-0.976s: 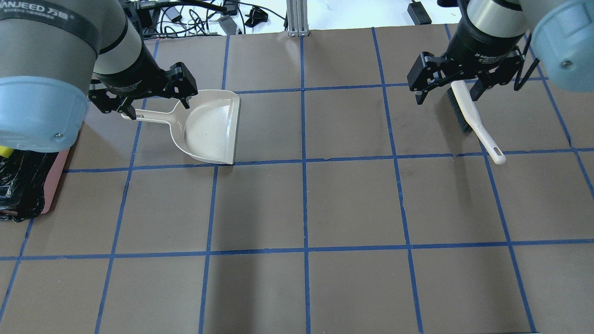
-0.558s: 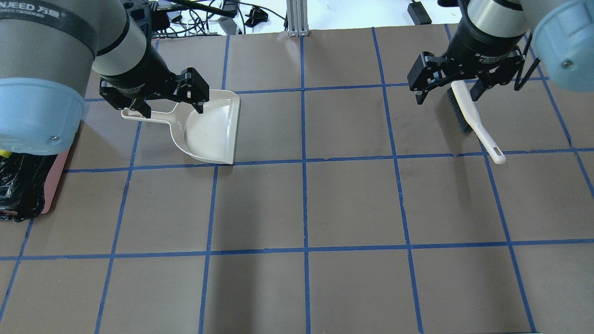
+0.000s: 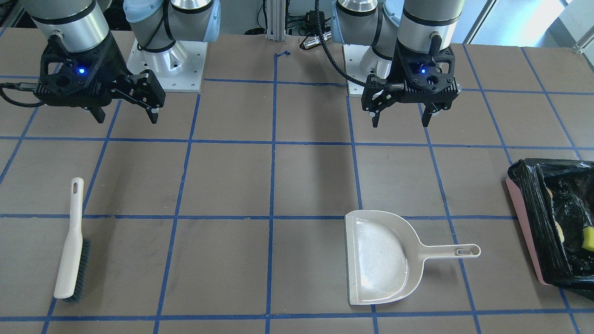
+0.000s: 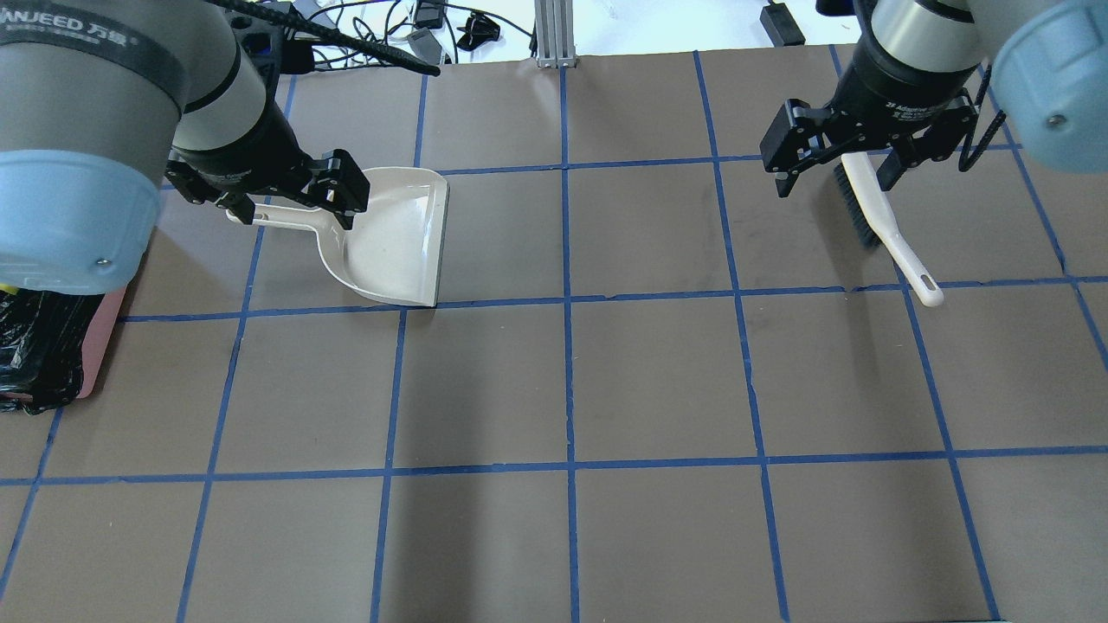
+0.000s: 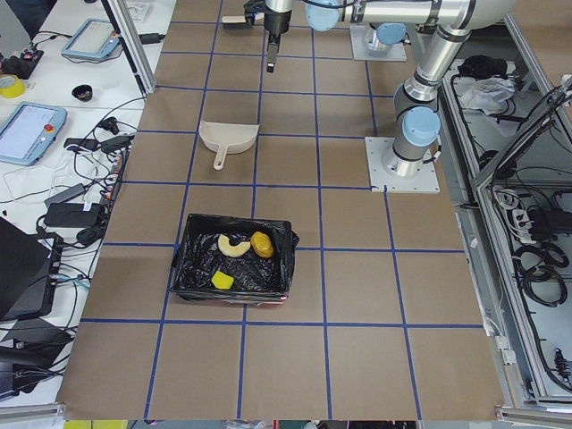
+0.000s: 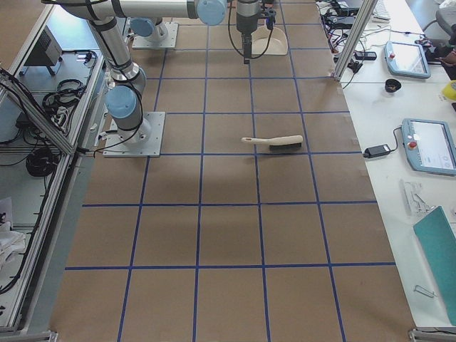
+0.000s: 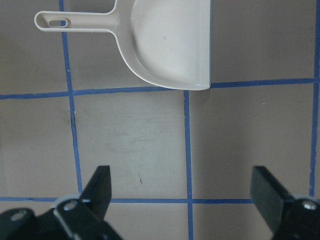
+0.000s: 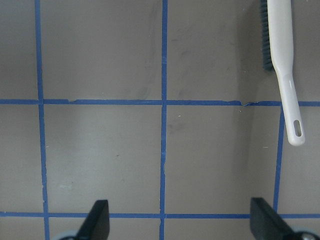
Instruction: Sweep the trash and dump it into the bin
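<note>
Slightly back and leftward now, left gripper [image 3: 400, 121] hangs wide and empty, dustpan [image 3: 378, 257] ahead of its jaws; right gripper [image 3: 126, 118] gapes empty too. Well aside, the bin [image 3: 523, 225] holds roll [image 5: 261, 244], croissant [image 5: 233, 245], sponge [image 5: 222, 281]: likely light, soft, scooped not pinched.

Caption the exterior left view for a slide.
Trash in the lined bin, empty dustpan on the table beyond.

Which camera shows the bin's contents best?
Exterior left: the whole bin shows, with croissant, roll and sponge piece inside. Front-facing crops it at the edge; overhead catches only a corner; the others miss it.
</note>
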Controlling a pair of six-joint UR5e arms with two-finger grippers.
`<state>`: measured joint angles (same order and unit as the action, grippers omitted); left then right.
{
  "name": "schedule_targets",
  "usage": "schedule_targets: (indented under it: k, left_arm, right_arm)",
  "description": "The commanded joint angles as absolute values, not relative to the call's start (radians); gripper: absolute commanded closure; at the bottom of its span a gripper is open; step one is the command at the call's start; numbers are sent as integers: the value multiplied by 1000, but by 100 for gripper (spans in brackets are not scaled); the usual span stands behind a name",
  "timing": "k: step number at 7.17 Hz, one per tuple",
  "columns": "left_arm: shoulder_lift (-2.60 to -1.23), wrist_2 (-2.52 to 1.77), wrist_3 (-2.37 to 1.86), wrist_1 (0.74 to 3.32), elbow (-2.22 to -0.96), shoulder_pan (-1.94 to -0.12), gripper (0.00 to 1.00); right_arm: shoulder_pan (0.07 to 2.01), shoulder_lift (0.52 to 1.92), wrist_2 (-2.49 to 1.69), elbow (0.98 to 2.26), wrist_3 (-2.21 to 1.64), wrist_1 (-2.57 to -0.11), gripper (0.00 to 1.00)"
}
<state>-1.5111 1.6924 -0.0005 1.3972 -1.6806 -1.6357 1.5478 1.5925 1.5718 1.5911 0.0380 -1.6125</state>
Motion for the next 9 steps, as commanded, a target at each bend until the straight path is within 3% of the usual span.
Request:
schedule_targets:
  k: [1, 9]
  left_arm:
    - [-1520, 1683, 2, 1419, -1681, -1643, 0]
    - [-1505, 1660, -9, 1422, -1677, -1649, 0]
  right_arm:
    - [1549, 1594, 1571, 1591, 37, -1614, 0]
    - [1548, 1600, 1572, 1589, 37, -1614, 0]
